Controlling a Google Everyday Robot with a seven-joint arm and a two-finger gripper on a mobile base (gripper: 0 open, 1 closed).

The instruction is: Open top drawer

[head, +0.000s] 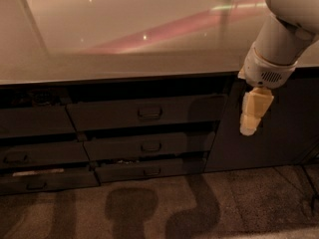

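The top drawer (124, 114) is the widest dark grey front under the counter edge, with a small rectangular pull handle (149, 113) at its centre. It sits slightly proud of the cabinet, its inside hidden. My gripper (251, 121) hangs from the white arm at the right, pale yellow fingers pointing down, in front of the dark cabinet panel (279, 128). It is right of the drawer front, at about the handle's height, and holds nothing that I can see.
Two narrower drawer fronts (149, 147) (149, 170) lie below the top one, both slightly out. More dark drawers (35, 156) stand at the left. A glossy pale countertop (124, 29) runs above. Speckled floor (159, 208) lies in front.
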